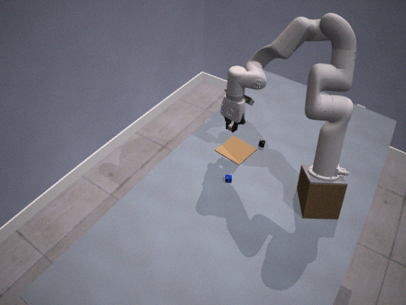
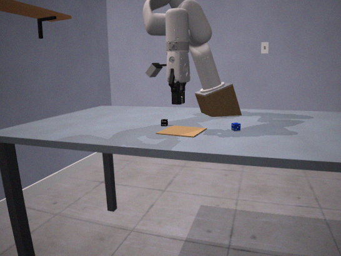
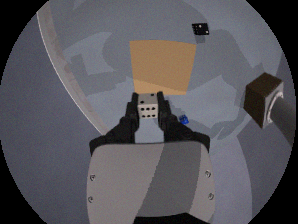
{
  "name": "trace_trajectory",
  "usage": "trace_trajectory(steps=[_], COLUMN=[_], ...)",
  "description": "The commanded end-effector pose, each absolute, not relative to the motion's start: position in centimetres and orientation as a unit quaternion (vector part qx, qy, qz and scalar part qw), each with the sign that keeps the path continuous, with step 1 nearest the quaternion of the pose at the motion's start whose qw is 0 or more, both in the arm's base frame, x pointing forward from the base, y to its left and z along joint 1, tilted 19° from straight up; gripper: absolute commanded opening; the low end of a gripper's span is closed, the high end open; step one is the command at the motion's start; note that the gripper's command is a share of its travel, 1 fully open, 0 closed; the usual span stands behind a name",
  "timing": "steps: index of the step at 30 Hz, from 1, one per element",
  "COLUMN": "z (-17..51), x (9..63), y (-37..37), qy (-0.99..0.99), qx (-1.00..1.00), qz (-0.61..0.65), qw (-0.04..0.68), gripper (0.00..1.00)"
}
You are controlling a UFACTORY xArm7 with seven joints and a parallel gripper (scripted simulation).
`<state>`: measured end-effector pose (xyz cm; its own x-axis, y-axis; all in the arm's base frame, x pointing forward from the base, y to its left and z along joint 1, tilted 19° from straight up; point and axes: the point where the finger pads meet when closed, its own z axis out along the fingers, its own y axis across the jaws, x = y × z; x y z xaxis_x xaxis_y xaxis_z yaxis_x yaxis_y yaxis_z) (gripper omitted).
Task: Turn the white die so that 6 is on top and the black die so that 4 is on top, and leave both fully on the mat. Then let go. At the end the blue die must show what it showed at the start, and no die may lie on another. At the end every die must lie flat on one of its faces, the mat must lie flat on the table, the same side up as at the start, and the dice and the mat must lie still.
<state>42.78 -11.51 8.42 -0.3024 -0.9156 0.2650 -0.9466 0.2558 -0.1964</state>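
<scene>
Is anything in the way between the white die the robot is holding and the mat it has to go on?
Nothing visible is. The gripper holds the white die up in the air near the mat. No die lies on the mat: the black die sits on the table beside one edge, and the blue die sits farther off.
</scene>
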Motion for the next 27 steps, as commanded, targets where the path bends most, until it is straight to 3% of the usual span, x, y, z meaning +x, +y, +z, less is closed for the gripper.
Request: trace_trajectory(steps=[1, 27], z=[8.5, 0.8], x=[42.9, 43.8], y=[-11.5, -14.1], qy=[-0.791, -0.791], qx=[0.589, 0.589], qz=[0.161, 0.161], qw=[0.047, 0.047], gripper=[0.21, 0.21])
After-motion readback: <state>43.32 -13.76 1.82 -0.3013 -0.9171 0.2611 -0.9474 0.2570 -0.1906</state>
